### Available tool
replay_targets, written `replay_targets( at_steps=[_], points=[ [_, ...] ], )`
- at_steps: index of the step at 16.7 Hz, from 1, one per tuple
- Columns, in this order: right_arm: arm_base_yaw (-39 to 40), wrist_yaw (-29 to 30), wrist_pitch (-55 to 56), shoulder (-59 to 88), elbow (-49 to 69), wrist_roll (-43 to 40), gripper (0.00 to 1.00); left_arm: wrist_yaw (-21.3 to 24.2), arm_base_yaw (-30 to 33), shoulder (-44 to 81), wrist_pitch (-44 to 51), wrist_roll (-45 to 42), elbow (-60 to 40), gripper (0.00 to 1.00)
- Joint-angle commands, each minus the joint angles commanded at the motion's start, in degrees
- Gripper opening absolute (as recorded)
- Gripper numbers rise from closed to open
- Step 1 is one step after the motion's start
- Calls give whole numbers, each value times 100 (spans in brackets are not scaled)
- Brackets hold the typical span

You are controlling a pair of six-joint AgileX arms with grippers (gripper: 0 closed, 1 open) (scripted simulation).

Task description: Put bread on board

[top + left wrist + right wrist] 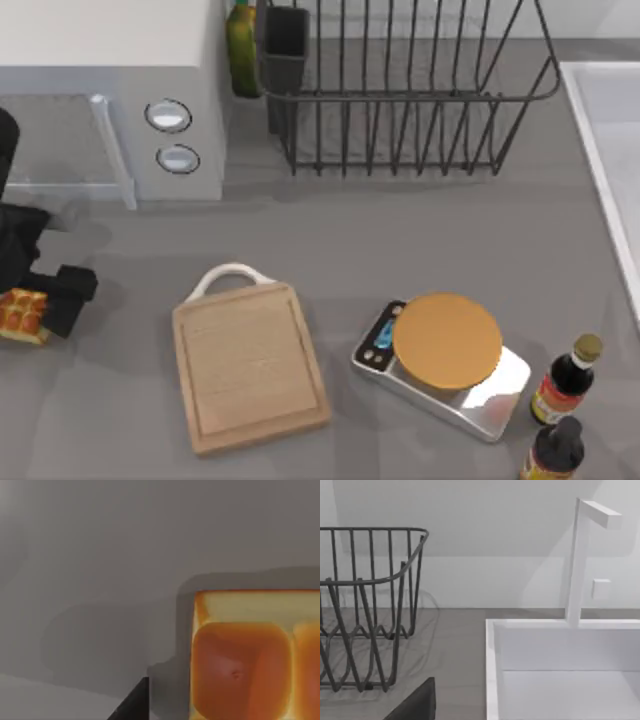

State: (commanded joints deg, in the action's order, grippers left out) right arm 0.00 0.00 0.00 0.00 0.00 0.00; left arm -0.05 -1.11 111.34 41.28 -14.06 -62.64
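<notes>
Bread (22, 315): sits at the far left edge of the table, well apart from the board; my left wrist view puts its glossy orange top (250, 665) right under the camera.
Board (250, 367): lies flat left of the table's middle, white loop handle toward the back, nothing on it.
Left gripper (45, 310): low over the bread at the left edge, one dark finger (68, 300) just beside the block on its board side.
Left jaws: I cannot tell whether they have closed on the bread or merely straddle it; the arm hides the contact from above, and my wrist view gives one finger tip (132, 702) off to the side of the block.
Right arm: parked off to the right, its camera looking at the dish rack (365, 615) and the white sink (560, 670).
Step in hand: I judge this to be the pick, with the grasp being made or just made; transfer not yet begun.
Next move: confirm a firm hold, lift straight up, then carry rightward across bare table to above the board's middle and lower.
Nearby: silver scale (445, 360) stands right of the board, beyond my target, so I should stop short of it.
</notes>
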Motion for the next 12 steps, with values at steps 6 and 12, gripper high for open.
replay_targets(
  at_steps=[6,12],
  points=[
    [0,0,0,0,0,0,100,0,0,0,0,0,0,0],
    [0,0,0,0,0,0,100,-25,-21,-389,389,51,86,0]
  ],
)
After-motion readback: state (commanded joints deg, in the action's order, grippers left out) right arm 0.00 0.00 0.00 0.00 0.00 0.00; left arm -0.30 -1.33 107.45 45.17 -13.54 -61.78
